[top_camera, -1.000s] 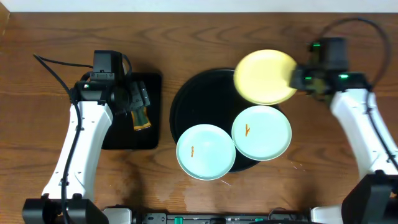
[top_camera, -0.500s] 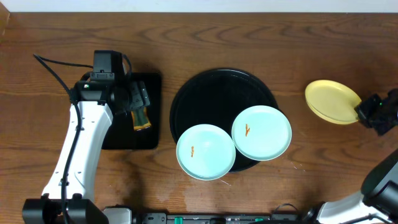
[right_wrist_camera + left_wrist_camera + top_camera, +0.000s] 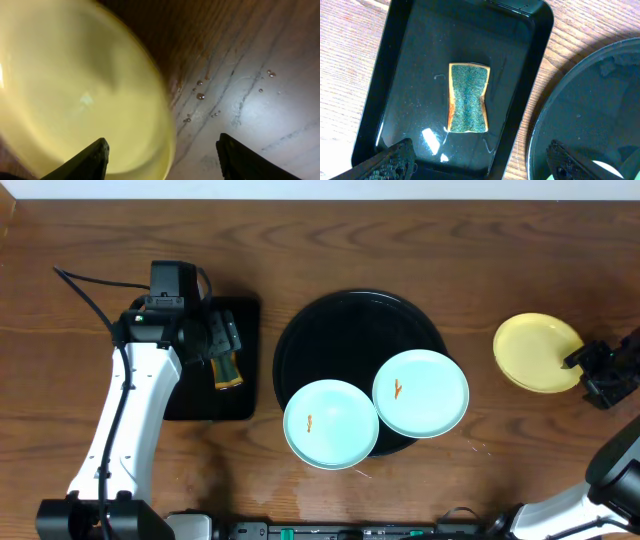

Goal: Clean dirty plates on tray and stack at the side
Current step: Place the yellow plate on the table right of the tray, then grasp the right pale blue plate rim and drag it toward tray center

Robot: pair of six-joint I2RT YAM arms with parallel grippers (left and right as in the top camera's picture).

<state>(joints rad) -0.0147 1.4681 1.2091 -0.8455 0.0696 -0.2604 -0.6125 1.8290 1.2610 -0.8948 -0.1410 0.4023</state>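
Two pale mint-blue plates, each with an orange smear at centre, rest on the front part of the round black tray. The pale yellow plate lies on the wooden table to the right of the tray. My right gripper stands open at that plate's right edge, and the rim lies between its fingers without being gripped. My left gripper hangs open above the rectangular tray, holding nothing.
A small rectangular black tray, wet inside, holds a green-and-yellow sponge. Water drops dot the wood beside the yellow plate. The round tray's rim shows at the right of the left wrist view.
My right arm carried the yellow plate from over the round tray's back right to the table at the right, then opened and let it go. The left arm stayed still.
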